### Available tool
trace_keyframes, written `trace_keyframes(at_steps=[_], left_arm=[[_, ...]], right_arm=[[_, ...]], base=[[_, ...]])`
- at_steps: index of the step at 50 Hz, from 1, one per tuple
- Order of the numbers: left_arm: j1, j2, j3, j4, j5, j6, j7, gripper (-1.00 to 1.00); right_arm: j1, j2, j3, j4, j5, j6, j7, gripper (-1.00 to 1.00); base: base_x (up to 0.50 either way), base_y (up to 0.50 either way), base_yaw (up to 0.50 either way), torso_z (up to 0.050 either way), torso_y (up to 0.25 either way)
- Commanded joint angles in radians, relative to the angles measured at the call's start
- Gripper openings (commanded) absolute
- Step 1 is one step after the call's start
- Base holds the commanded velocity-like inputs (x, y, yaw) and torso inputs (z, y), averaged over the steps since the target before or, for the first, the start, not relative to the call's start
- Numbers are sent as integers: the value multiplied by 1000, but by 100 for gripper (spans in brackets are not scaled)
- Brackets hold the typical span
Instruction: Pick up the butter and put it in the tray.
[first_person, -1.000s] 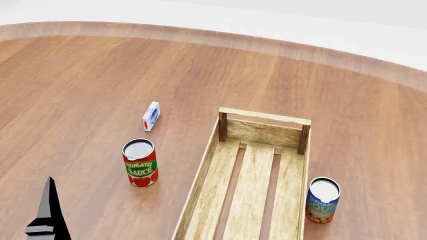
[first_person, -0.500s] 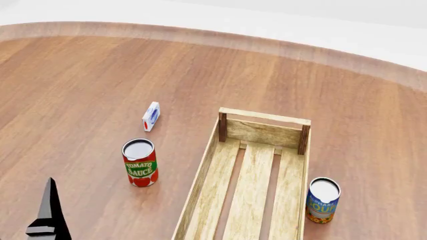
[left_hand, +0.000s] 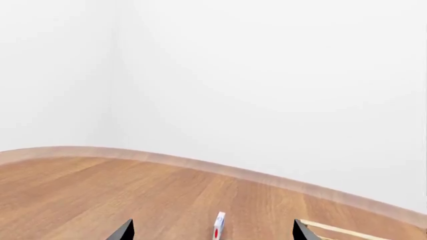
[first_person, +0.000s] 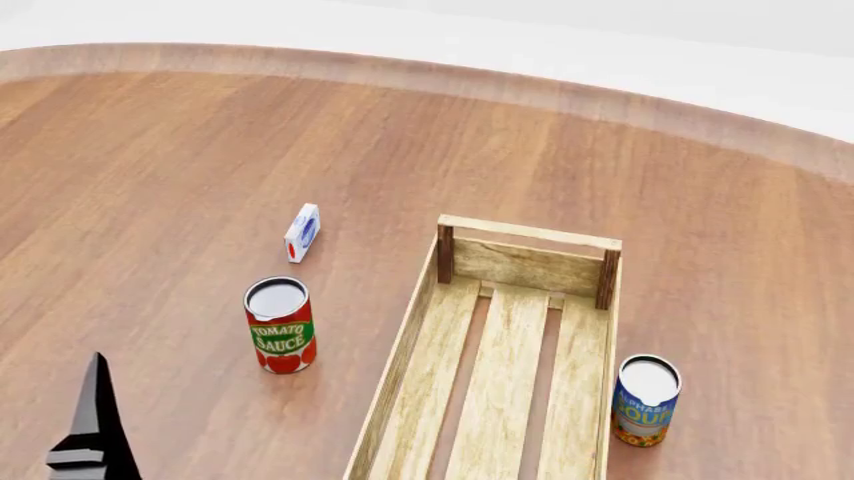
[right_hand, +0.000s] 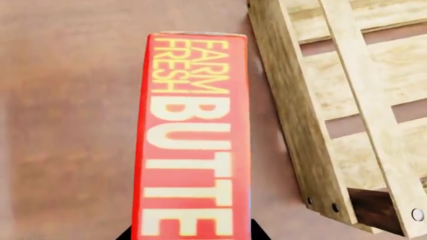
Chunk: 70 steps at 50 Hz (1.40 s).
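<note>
A: Our right hand (right_hand: 189, 236) shows only as two dark tips at the edge of the right wrist view, one on each side of the butter (right_hand: 193, 135). The carton fills the space between them, so we judge the hand closed on it, though the contact itself is out of frame.

B: And the butter's place?

A: It hangs over the bare worktop (right_hand: 67, 125), just beside the tray (right_hand: 313, 130), near a corner post. It is outside the tray, not over the slats. The slight blur in that view could mean we are moving.

B: What has changed in the last second?

A: Very little in the head view. The tomato sauce can (first_person: 280, 326), the small white-blue-red carton (first_person: 303, 232) and the soup can (first_person: 647, 399) sit where they sat, and the tray (first_person: 531, 263) has not shifted. Only our left hand (first_person: 94, 430) has shifted a touch left and up at the lower corner of that view.

B: How does the left hand stand?

A: In its own wrist view its two fingertips (left_hand: 123, 231) stand well apart with nothing between them, so it is wide open and idle.

B: Meaning for the task?

A: We think the pick is done and the carry is under way; what remains is bringing the butter sideways over the tray wall before letting go.
</note>
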Motion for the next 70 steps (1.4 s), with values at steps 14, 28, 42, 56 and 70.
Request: trace_keyframes(at_steps=[14,28,42,56,70], left_arm=[[8,-13,-9,32,-23,-6,-12,100],[8,-18,-11,38,-28,-4,-16,100],[7,-26,-12,53,-36,-12,-24,100],[1,-30,-15,56,-47,-16,-29,100],[0,-30,-10,51,-51,-13,-29,100]], right_arm=[[85,49,179,-299,132,64,45,-100],[90,54,392,-336,269,51,126,-100],[55,-13,445,-234,203,16,276,-100],[109,-174,407,-99,137,23,387,-100],[245,-424,443,91,130,88,531,-100]], base=[[-1,0,0,0,1],[0,0,0,0,1],[0,0,0,0,1],[0,0,0,0,1],[0,0,0,0,1]])
